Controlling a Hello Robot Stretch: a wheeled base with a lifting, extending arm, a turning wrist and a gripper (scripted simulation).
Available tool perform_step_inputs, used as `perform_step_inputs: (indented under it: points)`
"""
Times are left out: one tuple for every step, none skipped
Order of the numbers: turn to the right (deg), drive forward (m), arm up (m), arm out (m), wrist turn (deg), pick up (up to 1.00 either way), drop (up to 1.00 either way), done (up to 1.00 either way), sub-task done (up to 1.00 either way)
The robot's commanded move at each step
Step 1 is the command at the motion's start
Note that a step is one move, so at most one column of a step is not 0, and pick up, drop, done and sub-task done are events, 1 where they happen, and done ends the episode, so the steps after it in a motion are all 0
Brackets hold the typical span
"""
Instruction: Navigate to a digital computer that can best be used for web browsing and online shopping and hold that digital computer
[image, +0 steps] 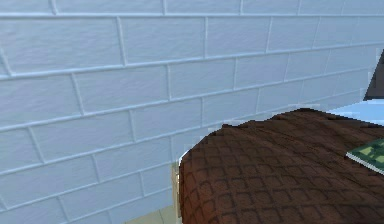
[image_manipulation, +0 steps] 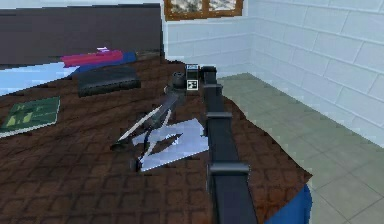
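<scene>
The arm (image_manipulation: 222, 140) reaches over the bed (image_manipulation: 80, 175), its fingers (image_manipulation: 140, 127) slanting down at a flat grey thing (image_manipulation: 180, 148); whether they grasp it I cannot tell.

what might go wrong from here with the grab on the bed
1. The gripper is at the light grey flat angular thing lying on the brown quilted blanket. I cannot tell whether it holds anything, so a lift may come up empty or drag the thing across the soft cover.
2. A black flat slab lies farther out on the blanket. Either might be the computer, so the wrong one could get picked.
</scene>
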Motion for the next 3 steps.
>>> perform_step_inputs:
  points:
    - [0.0, 0.00, 0.00, 0.00, 45.0, 0.00, 0.00, 0.00, 0.00]
    - [0.0, 0.00, 0.00, 0.00, 18.0, 0.00, 0.00, 0.00, 0.00]
    - [0.0, 0.00, -0.30, 0.00, 0.0, 0.00, 0.00, 0.00, 0.00]
